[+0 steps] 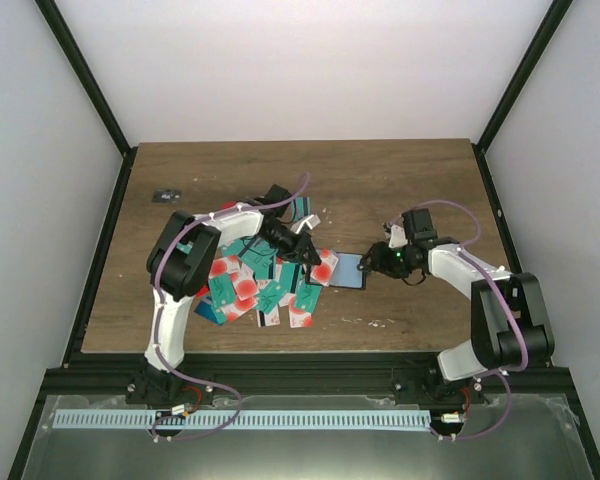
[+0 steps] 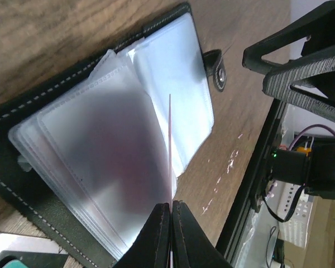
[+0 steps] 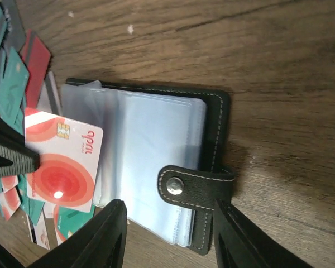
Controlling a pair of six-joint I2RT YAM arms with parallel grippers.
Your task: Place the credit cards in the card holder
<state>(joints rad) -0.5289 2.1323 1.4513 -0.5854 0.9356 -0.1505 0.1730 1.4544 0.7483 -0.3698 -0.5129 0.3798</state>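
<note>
So the card holder is lying open on the bench, a bit right of centre, cloudy sleeves up, with its snap tab flopped over one edge. There's plenty of bare wood at its 12 and 3 o'clock, and the bench's front edge is near at 6. At its 9 o'clock the left jaws are pinching a white card with a red circle, which overlaps the sleeves. I can't tell if it's in a pocket. The right jaws are part open either side of the tab. The card pile sits further out at 9, partly under the left arm. There's a tiny dark thing far off at 10, too small to make out.
</note>
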